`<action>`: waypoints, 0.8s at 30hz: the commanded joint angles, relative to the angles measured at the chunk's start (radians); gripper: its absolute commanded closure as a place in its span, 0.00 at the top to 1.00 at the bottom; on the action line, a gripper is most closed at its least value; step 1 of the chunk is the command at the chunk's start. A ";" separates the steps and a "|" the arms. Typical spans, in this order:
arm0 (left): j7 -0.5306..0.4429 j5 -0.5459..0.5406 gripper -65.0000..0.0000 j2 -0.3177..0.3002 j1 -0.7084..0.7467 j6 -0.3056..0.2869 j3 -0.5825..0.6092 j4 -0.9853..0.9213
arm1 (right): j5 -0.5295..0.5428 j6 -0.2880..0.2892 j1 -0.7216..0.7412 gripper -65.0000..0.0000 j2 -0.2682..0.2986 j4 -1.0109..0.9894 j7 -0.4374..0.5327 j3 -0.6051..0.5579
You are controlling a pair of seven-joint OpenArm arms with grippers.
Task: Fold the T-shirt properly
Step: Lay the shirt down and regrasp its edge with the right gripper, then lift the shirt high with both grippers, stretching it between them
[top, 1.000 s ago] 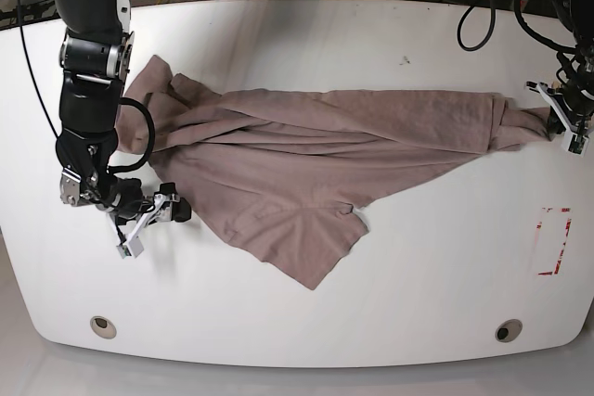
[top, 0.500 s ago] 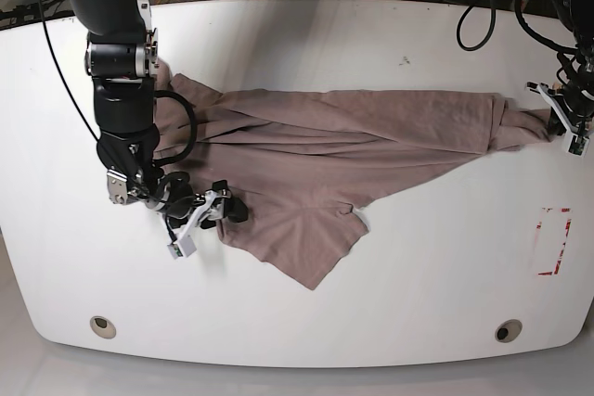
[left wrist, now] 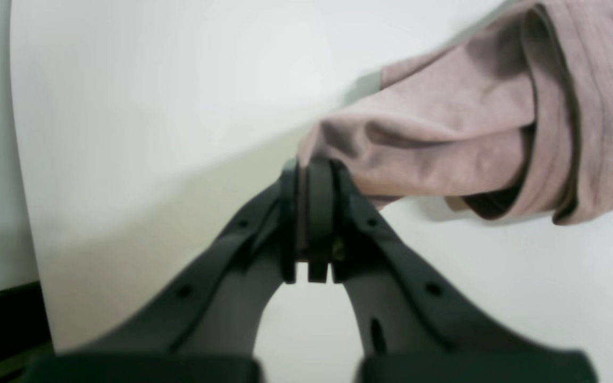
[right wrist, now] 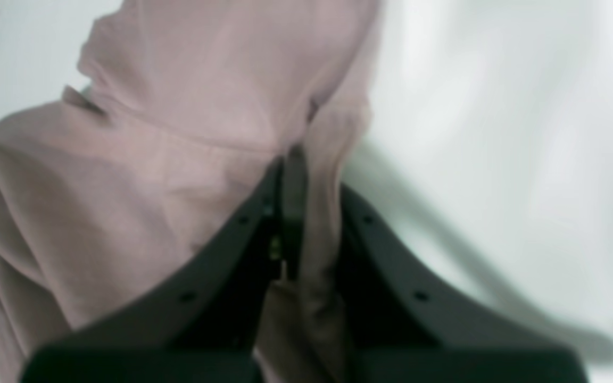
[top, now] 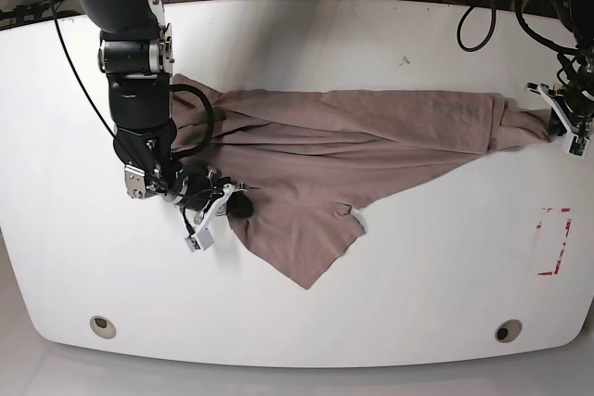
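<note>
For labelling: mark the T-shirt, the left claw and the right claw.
T-shirt (top: 371, 127), base view, mid body.
Left claw (left wrist: 312, 175), left wrist view, shut tips on fabric.
Right claw (right wrist: 293, 159), right wrist view, tips pinching fabric.

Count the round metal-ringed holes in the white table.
2. One round hole sits near the white table's front edge on the base view's left, the other on its right. The mauve-brown cotton T-shirt may hide more.
</note>
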 commanded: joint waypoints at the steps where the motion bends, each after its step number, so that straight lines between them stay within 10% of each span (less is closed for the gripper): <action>1: -0.018 -0.005 0.00 -0.024 -0.036 0.002 0.036 0.015 | -0.002 0.002 0.040 0.00 0.032 0.020 -0.011 0.000; 24: 0.223 0.081 0.00 -0.009 -0.571 0.002 0.132 0.126 | 0.001 0.002 0.397 0.00 0.193 0.428 -0.383 0.003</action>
